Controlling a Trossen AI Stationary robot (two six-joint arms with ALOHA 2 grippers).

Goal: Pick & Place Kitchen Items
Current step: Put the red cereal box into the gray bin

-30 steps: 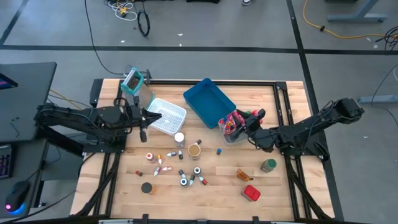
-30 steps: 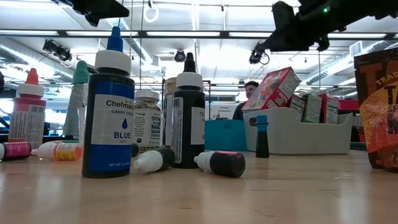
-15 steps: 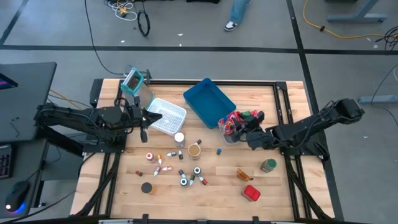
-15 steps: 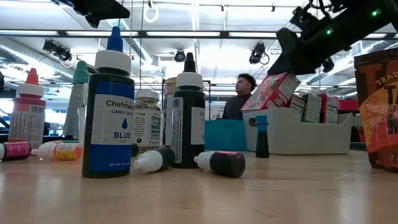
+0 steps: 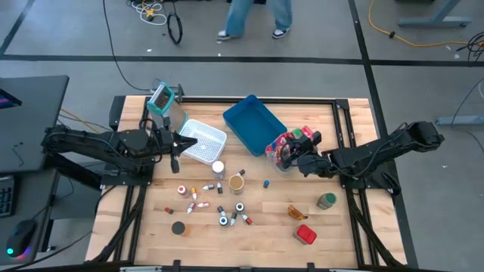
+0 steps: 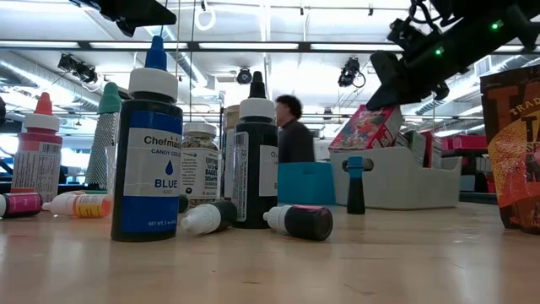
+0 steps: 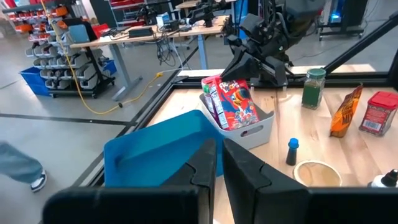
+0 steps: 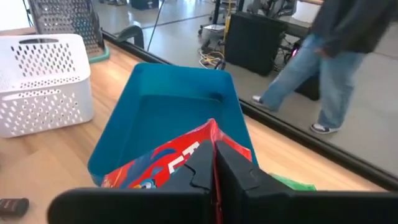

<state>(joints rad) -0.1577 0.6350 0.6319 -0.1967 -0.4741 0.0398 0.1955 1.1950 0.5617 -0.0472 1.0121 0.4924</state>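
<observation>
Moved: my right gripper (image 5: 293, 155) snapped shut above the red box (image 7: 235, 107) | box stands in grey bin (image 7: 256, 129) | left gripper (image 5: 175, 143) pressed together over basket (image 5: 203, 141) | advice: lift clear before retracting.

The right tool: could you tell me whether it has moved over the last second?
Yes. In the low view the right tool has dropped slightly, over the grey bin.

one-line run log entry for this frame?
left claw: shut, empty, by basket | right claw: shut, over bin at red box | tray: empty
</observation>
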